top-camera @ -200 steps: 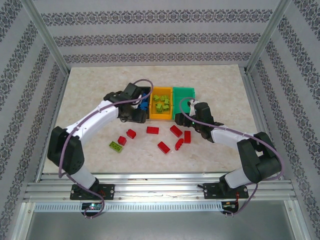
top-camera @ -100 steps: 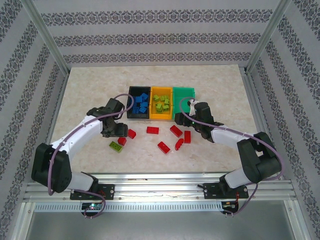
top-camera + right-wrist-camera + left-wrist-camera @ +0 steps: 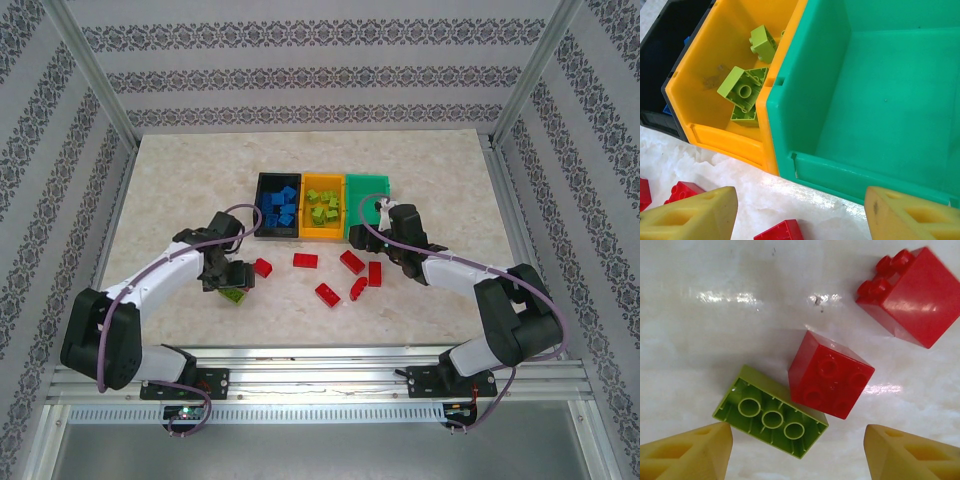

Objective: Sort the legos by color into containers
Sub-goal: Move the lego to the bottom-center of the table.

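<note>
My left gripper hangs open over the table, its yellow fingertips either side of an upside-down lime lego with a red lego touching it. Another red lego lies beyond. From above, the left gripper sits over the lime lego. Several red legos are scattered mid-table. The black container holds blue legos, the orange-yellow container holds lime legos, and the green container is empty. My right gripper is open, holding nothing, just before the green container's near wall.
The three containers stand side by side at the table's middle back. Metal frame posts and patterned walls surround the table. A rail runs along the near edge by the arm bases. A red lego lies just below my right gripper.
My left arm has drawn back from the black container toward the near left and now hovers over the lime lego. The right arm has stayed still.
</note>
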Tool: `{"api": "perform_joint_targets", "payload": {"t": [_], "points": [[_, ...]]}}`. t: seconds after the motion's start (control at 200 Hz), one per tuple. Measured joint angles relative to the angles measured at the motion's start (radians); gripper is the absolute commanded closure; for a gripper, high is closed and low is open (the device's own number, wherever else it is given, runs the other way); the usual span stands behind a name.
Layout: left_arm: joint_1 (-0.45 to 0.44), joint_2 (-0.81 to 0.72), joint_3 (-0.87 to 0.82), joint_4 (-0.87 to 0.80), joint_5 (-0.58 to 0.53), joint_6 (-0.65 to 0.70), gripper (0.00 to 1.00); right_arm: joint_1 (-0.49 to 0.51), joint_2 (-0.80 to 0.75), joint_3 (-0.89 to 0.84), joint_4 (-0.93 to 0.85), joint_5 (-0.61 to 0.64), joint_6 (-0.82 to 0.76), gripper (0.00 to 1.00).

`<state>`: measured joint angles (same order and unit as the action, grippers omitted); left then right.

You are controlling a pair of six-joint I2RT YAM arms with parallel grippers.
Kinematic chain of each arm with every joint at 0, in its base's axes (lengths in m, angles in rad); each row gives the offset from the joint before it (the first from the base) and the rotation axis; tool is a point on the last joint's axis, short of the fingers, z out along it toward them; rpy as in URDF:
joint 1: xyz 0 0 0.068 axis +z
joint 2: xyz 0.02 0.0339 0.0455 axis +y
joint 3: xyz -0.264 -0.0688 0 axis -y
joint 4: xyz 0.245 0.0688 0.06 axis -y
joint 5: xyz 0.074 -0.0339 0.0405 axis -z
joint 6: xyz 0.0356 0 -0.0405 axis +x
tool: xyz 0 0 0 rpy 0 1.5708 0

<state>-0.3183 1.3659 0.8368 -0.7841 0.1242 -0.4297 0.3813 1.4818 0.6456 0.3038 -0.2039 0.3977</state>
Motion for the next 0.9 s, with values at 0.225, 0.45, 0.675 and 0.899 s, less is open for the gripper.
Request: {"api": "perform_joint_targets", "payload": {"t": [0.225, 0.45, 0.675, 0.899], "points": [[0.0, 0.0, -0.033, 0.011, -0.005, -0.01, 0.2, 0.0, 0.0, 0.0, 0.0, -0.001, 0.0, 0.32], [0.0, 0.012, -0.032, 0.011, -0.025, -0.008, 0.16, 0.0, 0.0, 0.0, 0.0, -0.001, 0.0, 0.32], [0.0, 0.082, -0.019, 0.011, -0.031, 0.006, 0.16, 0.0, 0.0, 0.0, 0.0, -0.001, 0.0, 0.32], [0.0, 0.131, -0.011, 0.011, -0.035, 0.022, 0.16, 0.0, 0.0, 0.0, 0.0, -0.001, 0.0, 0.32]]}}
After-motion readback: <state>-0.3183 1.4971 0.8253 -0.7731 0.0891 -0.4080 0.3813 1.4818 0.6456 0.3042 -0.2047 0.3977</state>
